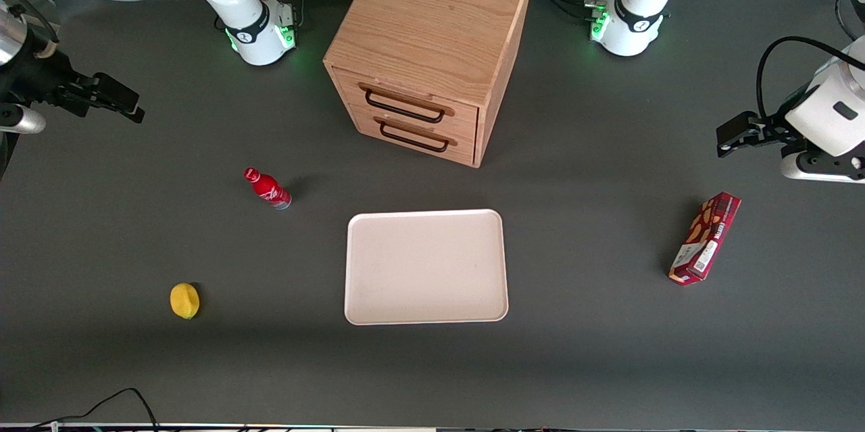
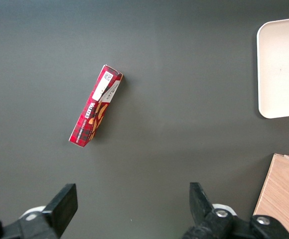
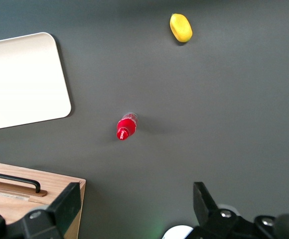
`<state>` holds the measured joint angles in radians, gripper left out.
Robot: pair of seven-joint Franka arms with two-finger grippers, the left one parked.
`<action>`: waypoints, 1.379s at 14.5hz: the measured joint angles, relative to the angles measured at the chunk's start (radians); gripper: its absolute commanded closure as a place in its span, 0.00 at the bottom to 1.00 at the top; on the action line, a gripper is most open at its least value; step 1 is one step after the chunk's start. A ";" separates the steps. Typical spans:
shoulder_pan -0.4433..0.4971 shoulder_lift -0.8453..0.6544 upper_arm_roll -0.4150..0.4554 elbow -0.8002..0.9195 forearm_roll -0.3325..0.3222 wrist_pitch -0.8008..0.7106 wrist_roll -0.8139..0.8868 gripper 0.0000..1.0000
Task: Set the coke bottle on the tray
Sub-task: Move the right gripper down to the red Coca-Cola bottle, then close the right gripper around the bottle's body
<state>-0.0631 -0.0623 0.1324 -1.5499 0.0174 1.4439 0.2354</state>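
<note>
Nearest the front camera, a yellow lemon (image 1: pixel 184 300) sits alone on the dark grey table (image 1: pixel 608 364), toward the working arm's end. A little farther from the camera, at the table's middle, lies the tray (image 1: pixel 426 266), flat and pale cream-pink, with rounded corners and a low rim, and nothing on it. About level with the tray but well off toward the parked arm's end, a long red snack box (image 1: pixel 705 237) lies on its side.

Farther from the camera than the lemon stands the coke bottle (image 1: pixel 267 188), upright on the table. It is apart from the tray, off its corner on the working arm's side, and nothing touches it. Its red cap (image 1: pixel 251 174) is on, and its silvery base meets the table. From the right wrist camera the bottle (image 3: pixel 125 126) is seen almost from above, cap toward the lens, with the tray's rounded corner (image 3: pixel 55 74) near it and the lemon (image 3: pixel 181 27) well apart.

Farther still, in line with the tray, stands a wooden drawer cabinet (image 1: pixel 432 46) with 2 drawers, each with a dark handle (image 1: pixel 404 106), both closed and facing the tray.

The gripper (image 1: pixel 115 102) hangs above the table at the working arm's edge, well apart from the bottle and holding nothing. In the right wrist view its 2 fingers (image 3: pixel 65 206) stand spread wide with bare table between them.
</note>
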 measured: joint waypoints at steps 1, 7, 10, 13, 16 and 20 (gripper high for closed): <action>0.000 0.009 0.000 0.009 0.000 -0.006 0.000 0.00; 0.005 0.058 0.004 -0.052 0.015 0.022 0.002 0.00; 0.012 0.080 0.046 -0.269 0.027 0.272 0.035 0.00; 0.025 0.102 0.100 -0.488 0.027 0.544 0.084 0.00; 0.026 0.105 0.123 -0.656 0.019 0.742 0.093 0.00; 0.017 0.110 0.122 -0.730 -0.003 0.841 0.093 0.25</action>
<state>-0.0465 0.0481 0.2540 -2.2801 0.0146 2.2850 0.3282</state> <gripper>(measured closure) 0.004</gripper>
